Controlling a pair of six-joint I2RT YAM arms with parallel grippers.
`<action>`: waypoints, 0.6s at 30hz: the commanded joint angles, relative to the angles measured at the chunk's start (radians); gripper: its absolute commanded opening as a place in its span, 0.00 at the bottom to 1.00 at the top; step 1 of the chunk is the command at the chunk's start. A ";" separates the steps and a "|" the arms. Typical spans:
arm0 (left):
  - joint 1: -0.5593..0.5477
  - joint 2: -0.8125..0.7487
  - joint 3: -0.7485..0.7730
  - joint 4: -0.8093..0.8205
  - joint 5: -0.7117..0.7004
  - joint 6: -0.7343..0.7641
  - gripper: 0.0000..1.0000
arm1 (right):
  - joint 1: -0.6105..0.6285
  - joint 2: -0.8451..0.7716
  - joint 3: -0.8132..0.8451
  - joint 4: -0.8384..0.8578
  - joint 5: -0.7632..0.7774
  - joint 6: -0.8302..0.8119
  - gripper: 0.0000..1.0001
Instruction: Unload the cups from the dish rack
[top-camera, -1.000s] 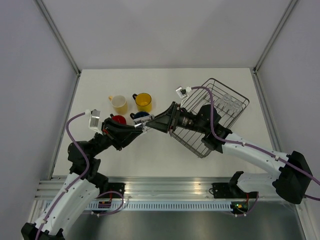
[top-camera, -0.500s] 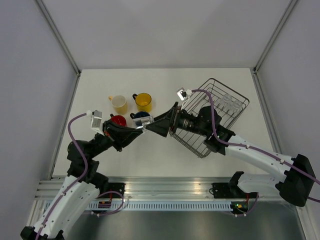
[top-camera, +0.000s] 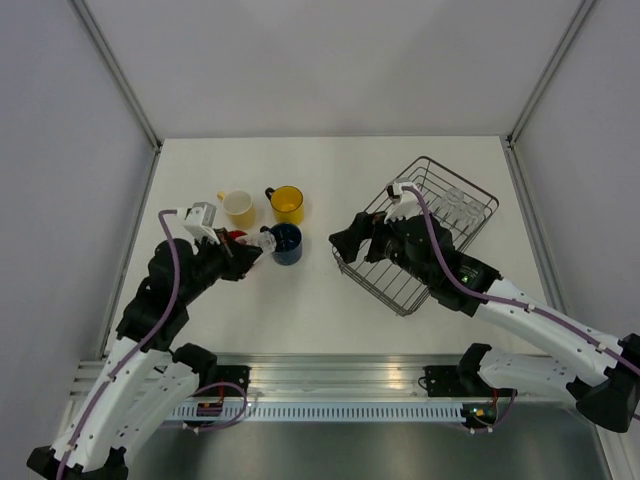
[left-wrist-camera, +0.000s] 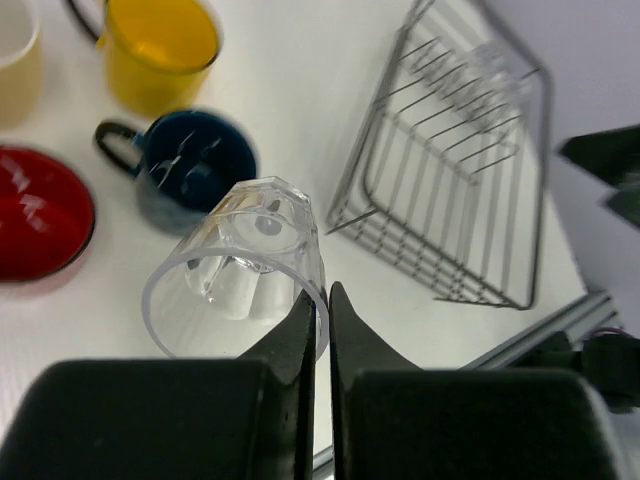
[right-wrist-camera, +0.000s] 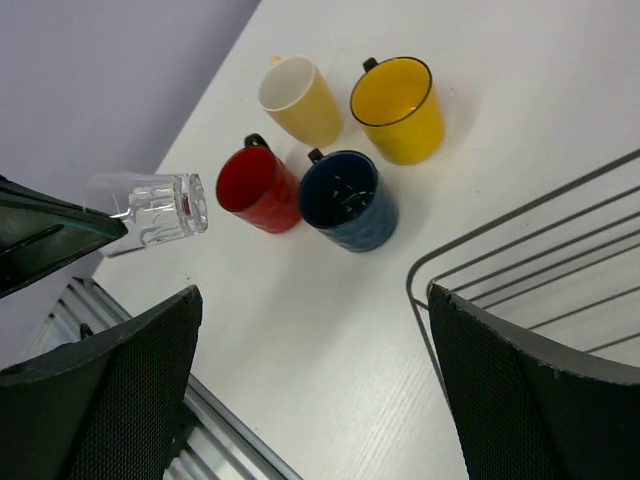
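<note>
Four handled mugs stand on white desk; left pincer grasps clear glass tumbler, right pincer released; more tumblers left in dark wire dish rack.

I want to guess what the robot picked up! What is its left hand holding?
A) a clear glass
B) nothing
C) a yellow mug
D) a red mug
A: the left hand is pinched shut on the rim of a clear glass tumbler, which lies tipped on its side.

No legible text, label, brand, number or sign in any view.
</note>
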 joint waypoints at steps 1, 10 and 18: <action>0.001 0.102 0.045 -0.247 -0.162 0.041 0.02 | 0.002 -0.030 0.035 -0.078 0.077 -0.061 0.98; -0.007 0.316 0.078 -0.382 -0.272 0.006 0.04 | 0.002 -0.036 0.026 -0.114 0.082 -0.085 0.98; -0.028 0.518 0.100 -0.433 -0.250 0.027 0.13 | 0.002 -0.079 0.023 -0.133 0.099 -0.119 0.98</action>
